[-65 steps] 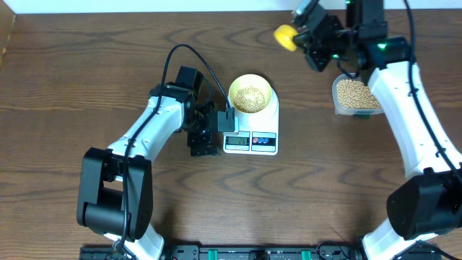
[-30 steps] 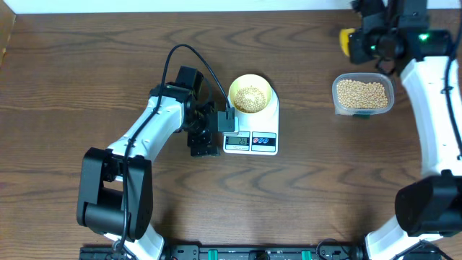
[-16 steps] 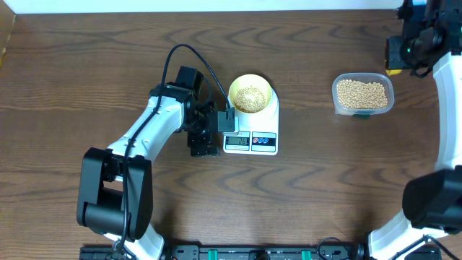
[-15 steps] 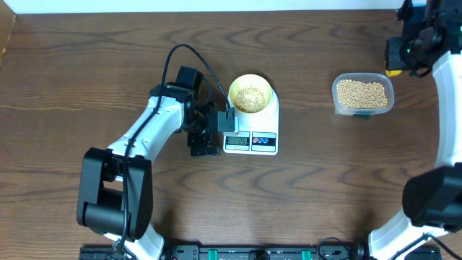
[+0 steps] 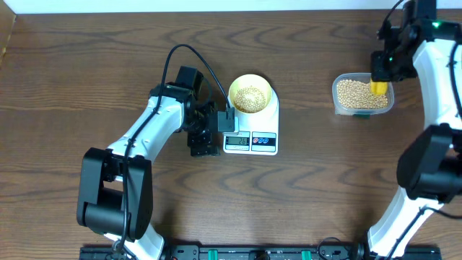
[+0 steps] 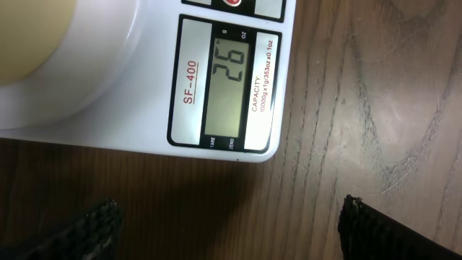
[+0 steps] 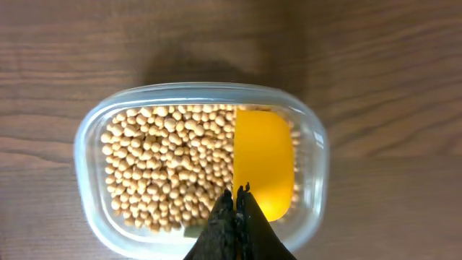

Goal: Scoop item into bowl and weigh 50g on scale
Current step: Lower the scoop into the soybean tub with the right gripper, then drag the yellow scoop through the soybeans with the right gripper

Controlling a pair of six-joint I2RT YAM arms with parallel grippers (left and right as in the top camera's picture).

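1. Right wrist view: the right pincer is pressed together on the yellow scoop. The scoop's handle is hidden behind the fingers.
2. The scoop is held over the beans in the clear tub.
3. The left pincer stands wide apart and empty, its tips in view at the bottom of the frame, beside the scale.
4. The scale's display reads 26.
5. The bowl, with beans inside, rests on the scale.

One scale, one bowl and one clear tub sit on the surface and one yellow scoop is held above the tub, with two robot arms and countless beans in two heaps.
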